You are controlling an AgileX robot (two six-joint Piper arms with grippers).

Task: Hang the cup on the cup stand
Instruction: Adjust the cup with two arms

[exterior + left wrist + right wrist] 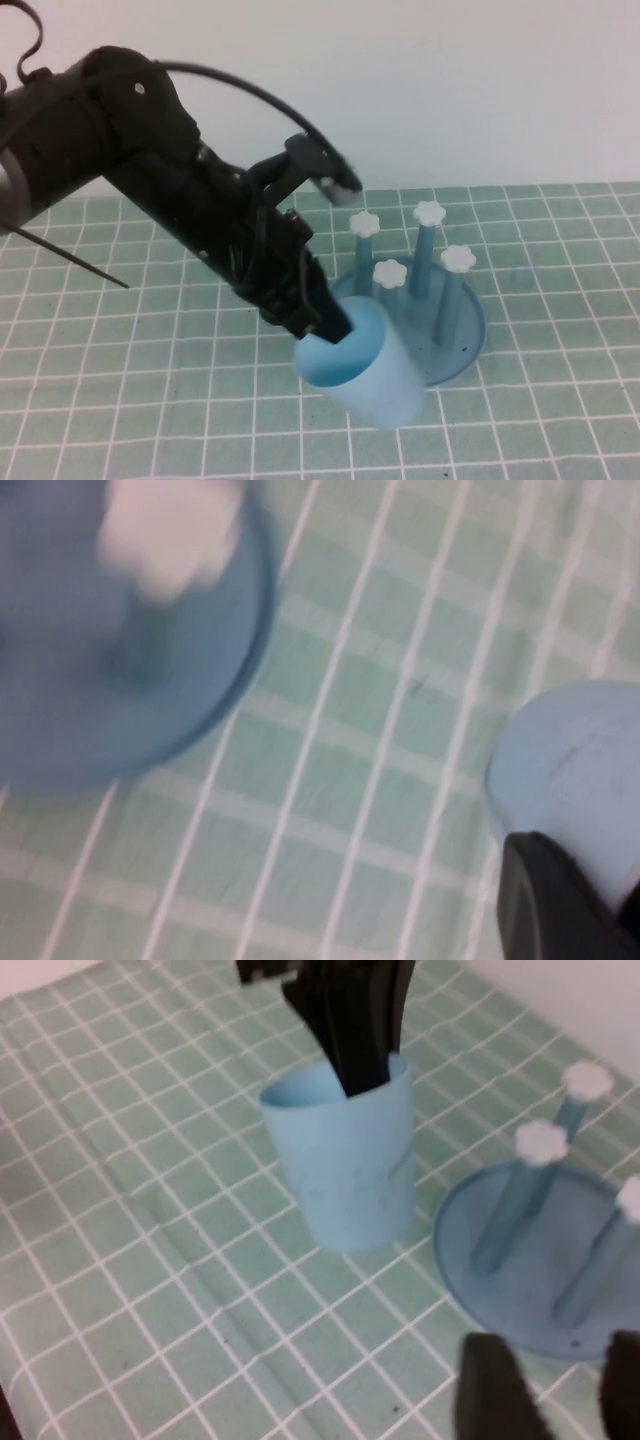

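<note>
The light-blue cup (365, 370) is held tilted in the air beside the cup stand (465, 340), its mouth turned up toward the left arm and its body overlapping the near rim of the stand's round blue base. The left gripper (325, 322) is clamped on the cup's rim, one finger inside the mouth and the other on the outer wall. In the right wrist view the cup (350, 1160) appears off the checked green tablecloth (150, 1260). The stand's four upright pegs, each with a white flower knob (365, 223), rise behind the cup. The right gripper (550, 1380) hovers well clear of the stand, on the side away from the cup, its fingers parted and holding nothing.
</note>
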